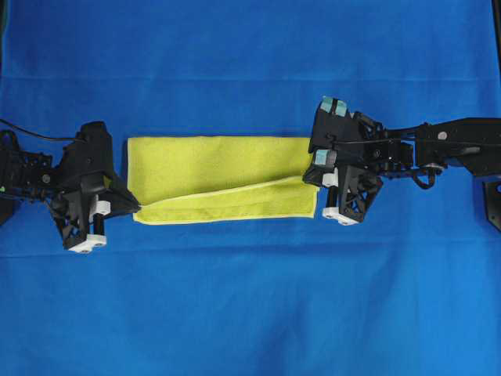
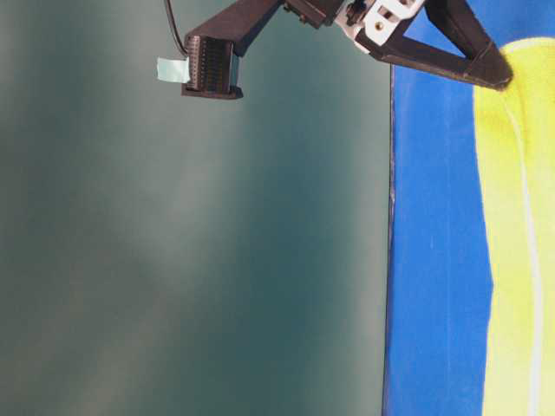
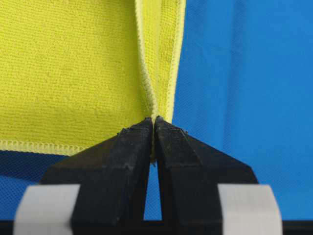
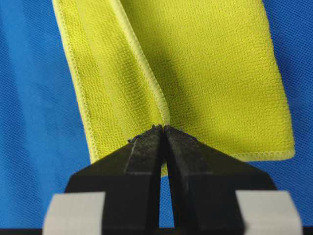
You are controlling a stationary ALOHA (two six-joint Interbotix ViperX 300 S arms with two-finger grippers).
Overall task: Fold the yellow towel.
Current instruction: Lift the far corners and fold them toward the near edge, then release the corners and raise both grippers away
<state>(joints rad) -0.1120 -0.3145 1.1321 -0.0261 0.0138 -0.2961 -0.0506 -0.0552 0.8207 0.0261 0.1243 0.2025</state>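
The yellow towel [image 1: 223, 178] lies on the blue table cloth [image 1: 250, 298], folded over into a wide strip, its upper layer held a little off the lower one along the front. My left gripper [image 1: 137, 208] is shut on the towel's left end, pinching the hemmed edge [image 3: 152, 110] between its black fingers [image 3: 132, 147]. My right gripper [image 1: 309, 178] is shut on the right end, its tips clamping the hem [image 4: 161, 115] of the towel [image 4: 210, 73]. In the table-level view the right gripper touches the towel's [image 2: 520, 260] end.
Blue cloth [image 3: 244, 73] surrounds the towel on all sides. Both arms [image 1: 446, 149] stretch in from the left and right edges. A dark green wall [image 2: 173, 260] fills most of the table-level view.
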